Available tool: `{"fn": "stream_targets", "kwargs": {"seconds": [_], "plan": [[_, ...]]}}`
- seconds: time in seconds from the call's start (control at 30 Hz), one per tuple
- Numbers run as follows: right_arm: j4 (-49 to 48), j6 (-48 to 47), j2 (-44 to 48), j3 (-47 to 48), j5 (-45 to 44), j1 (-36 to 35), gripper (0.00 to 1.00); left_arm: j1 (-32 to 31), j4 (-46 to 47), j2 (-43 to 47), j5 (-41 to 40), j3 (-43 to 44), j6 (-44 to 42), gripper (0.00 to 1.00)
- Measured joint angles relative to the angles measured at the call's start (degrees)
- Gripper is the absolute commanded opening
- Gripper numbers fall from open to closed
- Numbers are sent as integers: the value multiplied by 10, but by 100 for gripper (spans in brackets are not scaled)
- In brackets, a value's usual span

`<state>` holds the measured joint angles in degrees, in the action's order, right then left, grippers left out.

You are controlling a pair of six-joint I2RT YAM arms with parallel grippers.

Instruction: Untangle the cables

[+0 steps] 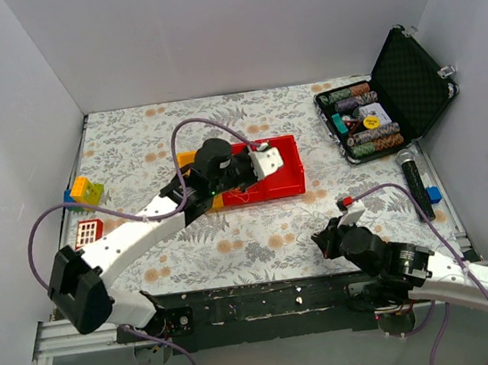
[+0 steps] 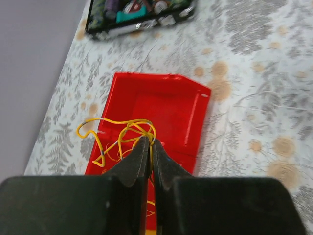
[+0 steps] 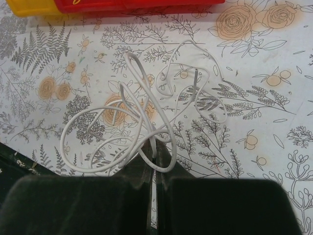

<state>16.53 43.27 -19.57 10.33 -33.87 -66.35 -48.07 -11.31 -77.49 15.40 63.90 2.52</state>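
Note:
In the left wrist view my left gripper (image 2: 150, 143) is shut on a tangle of thin yellow cable (image 2: 122, 121), held over the red bin (image 2: 161, 105). In the top view this gripper (image 1: 263, 157) hangs over the bin (image 1: 289, 169). In the right wrist view my right gripper (image 3: 155, 152) is shut on a strand of a looped whitish cable (image 3: 146, 115), whose coils spread over the floral tablecloth in front of the fingers. In the top view the right gripper (image 1: 324, 241) is low near the table's front edge. No green-blue wire shows.
An open black case (image 1: 395, 99) with poker chips stands at the back right. A black cylinder (image 1: 415, 180) and a small blue piece (image 1: 434, 194) lie at the right. Coloured toy blocks (image 1: 83, 193) and a red grid block (image 1: 89, 232) sit at the left. A yellow bin (image 1: 187, 159) adjoins the red bin.

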Motion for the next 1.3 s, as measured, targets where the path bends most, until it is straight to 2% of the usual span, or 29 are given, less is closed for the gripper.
{"fn": "stream_targets", "kwargs": {"seconds": [0.1,0.3,0.47,0.53,0.6,0.77,0.83,0.97,1.17,1.3], "plan": [[0,-1,-5,0,1,0,1,30,51,-61,-47,10,30,0],[0,-2,-7,5,6,0,1,101,88,-213,-94,33,100,0],[1,-1,-6,8,7,0,1,103,107,-233,-106,41,137,2],[1,-1,-6,8,6,0,1,102,119,-233,-109,50,147,17],[1,-2,-6,9,7,0,1,101,122,-233,-111,56,154,38],[0,-4,-15,15,9,0,1,101,108,-231,-112,57,158,65],[-2,-7,-22,17,9,0,1,102,95,-224,-105,57,151,77],[-8,-15,-37,24,12,0,1,104,57,-165,-72,52,124,86],[-52,-40,-65,32,34,0,1,100,15,1,47,34,61,89],[-102,-71,-106,43,70,0,1,50,-16,58,125,17,44,87]]}}
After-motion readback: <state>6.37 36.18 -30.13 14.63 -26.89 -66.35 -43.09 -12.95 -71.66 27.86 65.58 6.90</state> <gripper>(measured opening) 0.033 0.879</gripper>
